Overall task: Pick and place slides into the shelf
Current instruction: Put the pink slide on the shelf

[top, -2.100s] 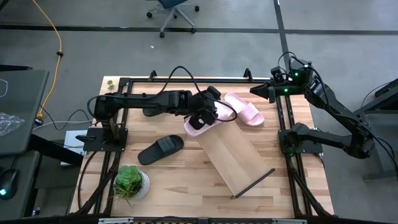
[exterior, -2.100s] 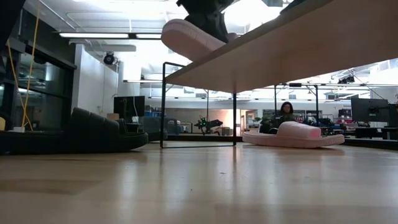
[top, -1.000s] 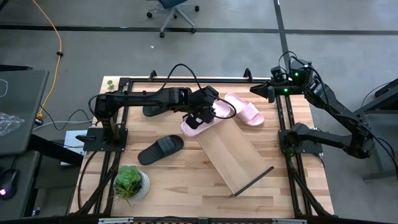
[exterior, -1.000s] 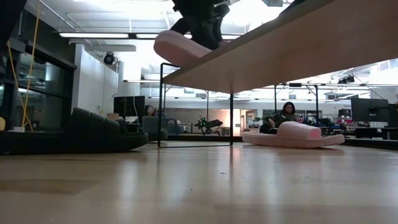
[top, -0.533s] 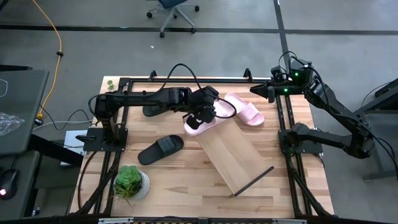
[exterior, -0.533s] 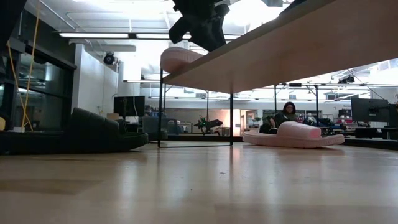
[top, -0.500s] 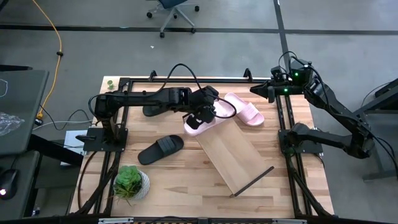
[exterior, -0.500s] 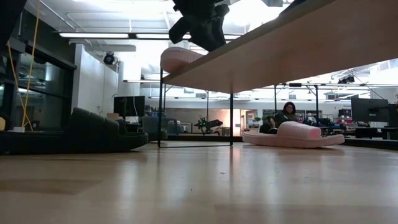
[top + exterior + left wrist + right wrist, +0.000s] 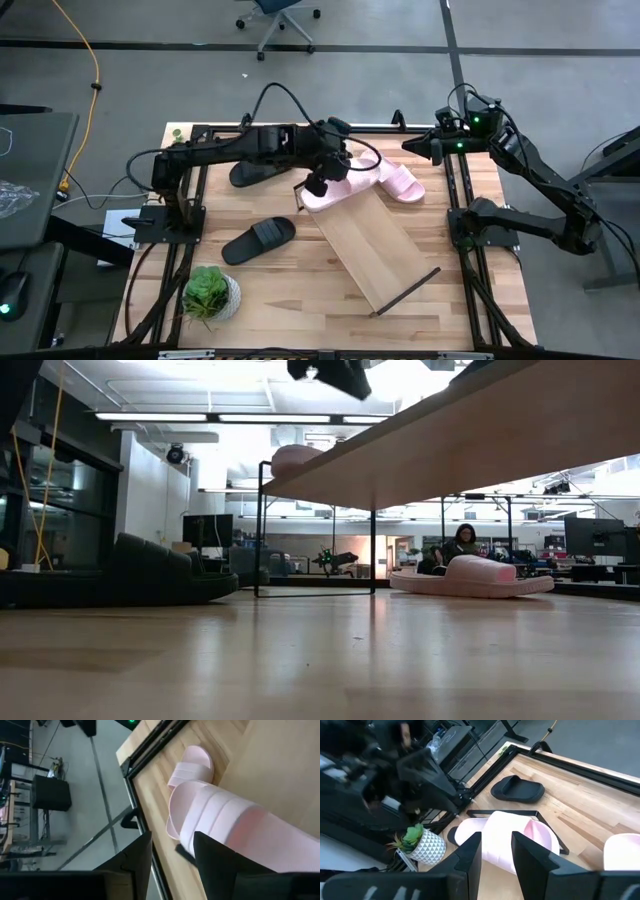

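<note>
**Over the shelf's far end: one pink slide set down, three left**

At the far end of the shelf (image 9: 375, 245), a pale pink slide (image 9: 330, 193) lies on the board just inside the dark end rim. Left gripper (image 9: 322, 178) hangs above it, fingers apart and holding nothing; the left wrist view shows clear space between the fingers and the strap. Judgement: release step of the first placement.

Second pink slide (image 9: 395, 178) sits on the bench (image 9: 290, 290) just beside the placed one. One black slide (image 9: 259, 239) lies left of the shelf; the other black slide (image 9: 256, 172) is partly under the left arm. Next move likely calls for lifting clear and reaching for one of these.

Right gripper (image 9: 412, 146) waits at the bench's far right corner, fingers parted.

Hard to tell:
- whether the placed slide overhangs the shelf edge
- low view shows only its top (image 9: 297, 459)
- the near end rim, thin
</note>
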Controlling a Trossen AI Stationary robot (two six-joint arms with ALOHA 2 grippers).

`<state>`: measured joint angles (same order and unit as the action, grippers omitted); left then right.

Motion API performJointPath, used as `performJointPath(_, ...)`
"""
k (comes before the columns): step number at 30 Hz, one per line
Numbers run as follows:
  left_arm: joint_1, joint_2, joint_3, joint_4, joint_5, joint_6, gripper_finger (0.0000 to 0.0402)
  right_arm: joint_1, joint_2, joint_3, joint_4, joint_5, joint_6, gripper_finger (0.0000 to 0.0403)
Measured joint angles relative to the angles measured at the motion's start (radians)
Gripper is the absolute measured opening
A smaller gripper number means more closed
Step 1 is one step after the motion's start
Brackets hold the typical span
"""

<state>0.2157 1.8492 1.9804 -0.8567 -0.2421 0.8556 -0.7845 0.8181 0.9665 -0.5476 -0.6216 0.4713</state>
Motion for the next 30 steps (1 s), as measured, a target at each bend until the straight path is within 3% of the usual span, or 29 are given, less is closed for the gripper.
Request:
performJointPath(5,0.0,0.0,0.07,-0.147,-0.006,-0.093,0.0133,0.0,0.0,0.0,-0.016,0.0,0.009,0.0098)
performJointPath(15,-0.025,0.0,0.151,-0.27,0.191,-0.535,0.0133,0.027,0.082,0.001,-0.122,0.045,0.069,0.0098)
performJointPath(24,-0.124,0.0,0.151,-0.229,0.162,-0.676,0.0133,0.02,0.212,0.001,-0.136,0.084,0.025,0.0098)
performJointPath(30,-0.182,0.0,0.151,-0.217,0.117,-0.711,0.0133,-0.063,0.229,0.001,-0.344,0.098,-0.177,0.0098)
